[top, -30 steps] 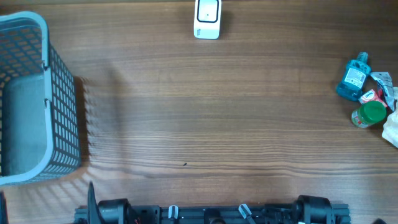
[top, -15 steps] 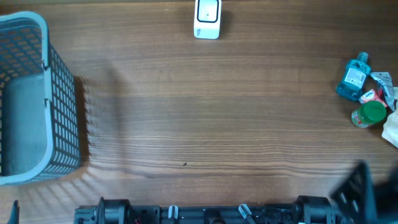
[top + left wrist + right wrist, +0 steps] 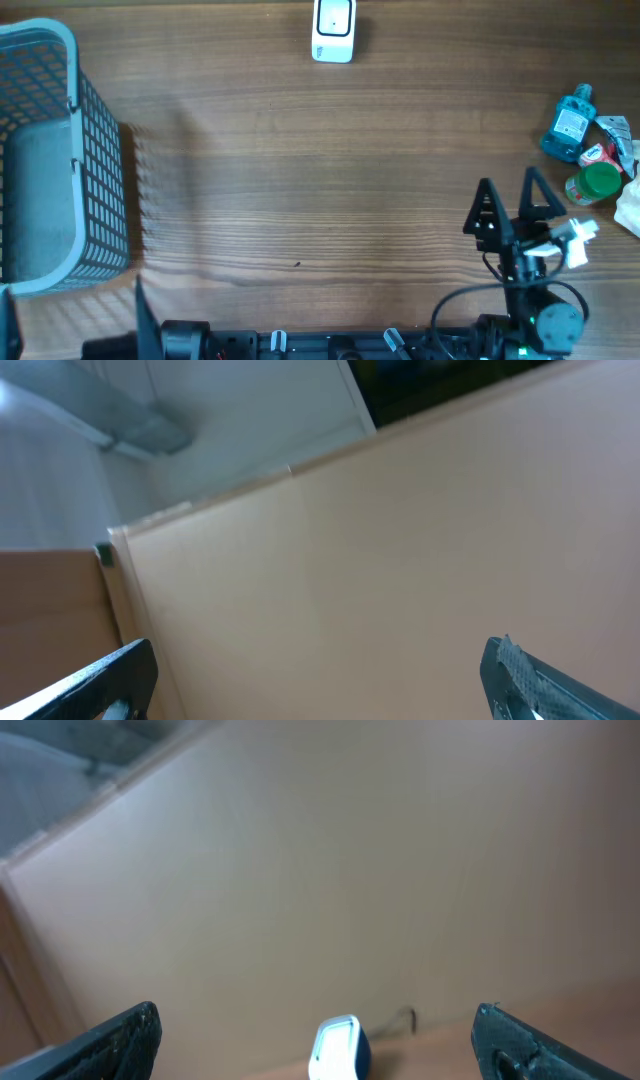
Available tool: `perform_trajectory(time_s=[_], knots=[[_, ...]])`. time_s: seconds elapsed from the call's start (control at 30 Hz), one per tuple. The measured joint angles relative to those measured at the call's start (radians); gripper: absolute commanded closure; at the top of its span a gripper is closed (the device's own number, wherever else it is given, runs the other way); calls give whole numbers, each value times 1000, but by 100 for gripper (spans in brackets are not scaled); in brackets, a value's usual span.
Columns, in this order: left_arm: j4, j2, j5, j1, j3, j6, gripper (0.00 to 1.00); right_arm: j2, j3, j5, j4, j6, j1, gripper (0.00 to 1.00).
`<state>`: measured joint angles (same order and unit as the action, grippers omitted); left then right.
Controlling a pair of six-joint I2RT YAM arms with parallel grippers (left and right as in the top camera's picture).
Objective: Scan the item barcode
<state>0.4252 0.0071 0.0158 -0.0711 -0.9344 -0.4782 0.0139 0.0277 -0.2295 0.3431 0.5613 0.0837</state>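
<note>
No legible text.
White label on the blue bottle (image 3: 568,124) is too small to read; the white scanner (image 3: 333,30) likewise.

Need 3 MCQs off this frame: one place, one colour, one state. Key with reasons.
1. Where on the table is the scanner?
A) far edge, centre
B) left edge
C) near right corner

2. What colour is the cap of the small bottle at the right edge?
A) red
B) green
C) black

3. How do the right gripper fingers stand?
A) shut on an item
B) shut, empty
C) open, empty

Key:
1 A, it sits top centre in the overhead view.
2 B, the green cap shows beside the blue bottle.
3 C, the fingers are spread over bare wood.
</note>
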Motion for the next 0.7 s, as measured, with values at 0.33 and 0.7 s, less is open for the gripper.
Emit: perform_trajectory(time_s=[0.33,0.7], knots=[[0,0,2,0,32,0,0,2,-21,12,-307,12,0,0],[13,0,2,0,32,0,0,2,-21,51,-336,37,0,0]])
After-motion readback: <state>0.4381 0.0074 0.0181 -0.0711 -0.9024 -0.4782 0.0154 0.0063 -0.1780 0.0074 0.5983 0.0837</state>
